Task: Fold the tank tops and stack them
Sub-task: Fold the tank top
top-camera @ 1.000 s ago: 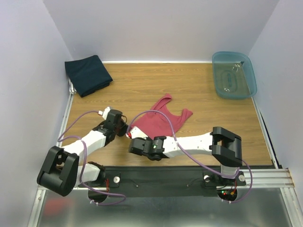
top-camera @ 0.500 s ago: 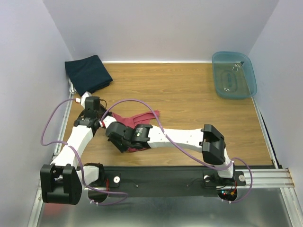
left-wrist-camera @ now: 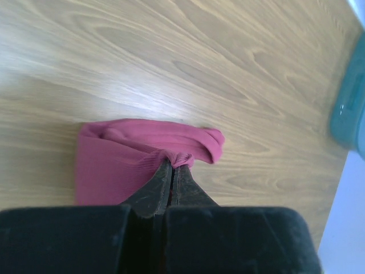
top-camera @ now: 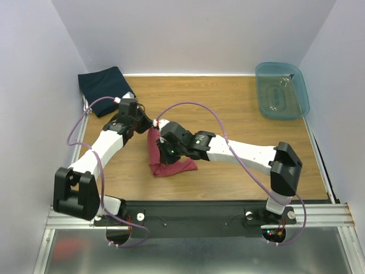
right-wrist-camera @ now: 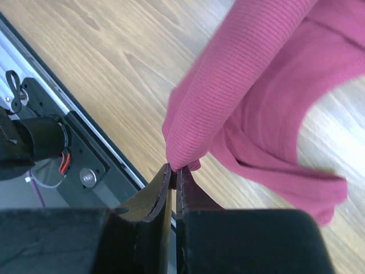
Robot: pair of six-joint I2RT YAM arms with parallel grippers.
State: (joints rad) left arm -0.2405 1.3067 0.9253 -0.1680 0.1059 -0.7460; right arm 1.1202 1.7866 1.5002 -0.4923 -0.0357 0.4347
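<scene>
The maroon tank top [top-camera: 169, 161] hangs bunched between both grippers, and its lower part rests on the wood table [top-camera: 228, 108]. My left gripper [top-camera: 148, 124] is shut on one edge of it; in the left wrist view the fingertips [left-wrist-camera: 174, 166] pinch a fold of the maroon cloth [left-wrist-camera: 114, 162]. My right gripper [top-camera: 160, 136] is shut on another edge just beside it. In the right wrist view its tips [right-wrist-camera: 174, 169] clamp a rolled hem, and the rest of the top [right-wrist-camera: 256, 85] drapes away to the right. The navy tank top [top-camera: 105, 89] lies folded at the back left corner.
A translucent blue tub [top-camera: 281, 90] stands at the back right, and its edge shows in the left wrist view [left-wrist-camera: 349, 108]. The black base rail [top-camera: 188, 214] runs along the near edge, also visible under the right wrist [right-wrist-camera: 57, 137]. White walls close in the left, back and right sides.
Both grippers have carried the maroon top from the near middle leftward, then away from the bases. The spread top is now gathered and hanging. Both grips stayed shut.
</scene>
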